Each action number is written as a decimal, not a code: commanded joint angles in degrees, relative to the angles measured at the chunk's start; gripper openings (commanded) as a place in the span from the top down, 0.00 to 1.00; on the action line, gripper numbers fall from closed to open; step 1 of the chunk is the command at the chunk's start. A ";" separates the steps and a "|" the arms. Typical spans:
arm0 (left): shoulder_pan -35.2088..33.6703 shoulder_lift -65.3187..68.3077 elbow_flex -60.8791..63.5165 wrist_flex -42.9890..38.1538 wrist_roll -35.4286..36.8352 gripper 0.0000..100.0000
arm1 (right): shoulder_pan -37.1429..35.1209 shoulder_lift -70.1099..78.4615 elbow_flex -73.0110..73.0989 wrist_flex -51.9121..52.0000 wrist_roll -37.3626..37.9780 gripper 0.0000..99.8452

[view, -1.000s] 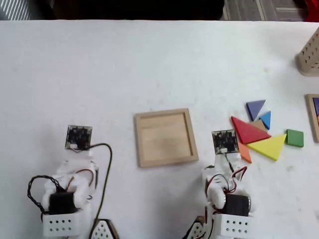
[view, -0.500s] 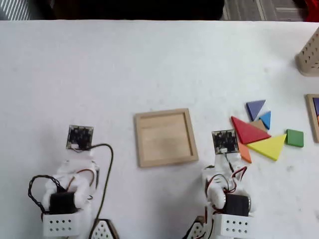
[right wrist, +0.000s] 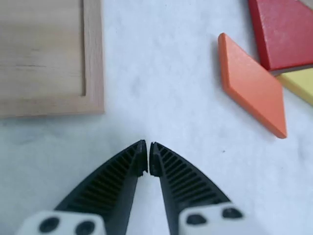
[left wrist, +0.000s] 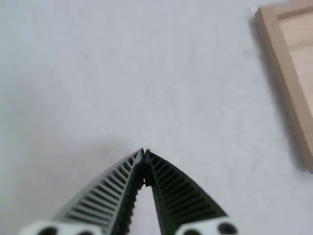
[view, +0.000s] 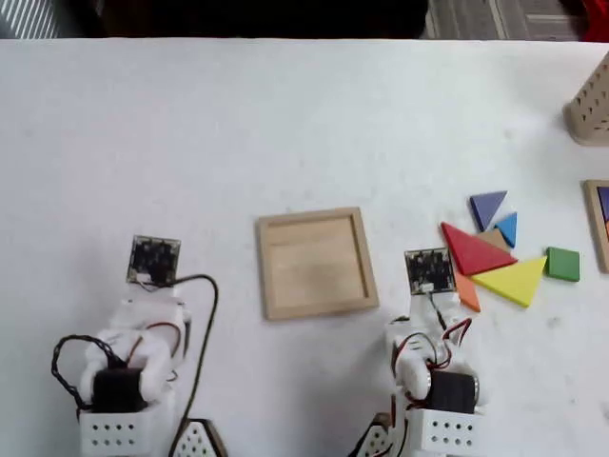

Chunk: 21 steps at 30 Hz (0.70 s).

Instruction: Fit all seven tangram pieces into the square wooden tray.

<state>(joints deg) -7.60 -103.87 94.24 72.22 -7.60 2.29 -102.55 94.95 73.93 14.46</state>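
Observation:
The square wooden tray (view: 315, 264) lies empty mid-table; its rim shows in the left wrist view (left wrist: 283, 78) and the right wrist view (right wrist: 93, 58). To its right lie the tangram pieces: a red triangle (view: 471, 250), a yellow triangle (view: 515, 281), an orange parallelogram (view: 466, 291), a purple triangle (view: 486, 207), a blue triangle (view: 508, 228), a tan piece (view: 494, 238) and a green square (view: 562, 264). My left gripper (left wrist: 145, 155) is shut over bare table left of the tray. My right gripper (right wrist: 145, 149) is shut, empty, between the tray and the orange parallelogram (right wrist: 252, 83).
A perforated wooden block (view: 592, 103) stands at the far right edge. Below it another wooden tray (view: 596, 221) with coloured pieces pokes in from the right. The arm bases (view: 119, 400) (view: 433, 390) sit at the near edge.
The left arm has shifted slightly to the right and farther from the front edge. The right arm and the pieces have not moved.

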 commanded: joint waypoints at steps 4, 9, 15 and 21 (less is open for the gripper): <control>1.01 -0.48 -6.24 -4.13 -0.62 0.97 | 6.02 -0.66 -8.18 1.10 1.14 0.98; 0.92 -0.22 -7.82 -5.36 -1.76 0.81 | 5.58 -0.57 -7.47 1.36 12.48 0.83; 1.45 -0.13 -15.47 -4.04 2.02 0.83 | 6.73 -0.57 -4.92 0.31 12.84 0.86; 8.40 6.73 -18.99 -5.27 2.46 0.84 | 10.15 -0.57 -4.40 -1.71 13.10 0.89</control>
<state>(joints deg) -3.21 -104.04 79.21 68.35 -6.20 10.29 -102.64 90.90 73.67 26.95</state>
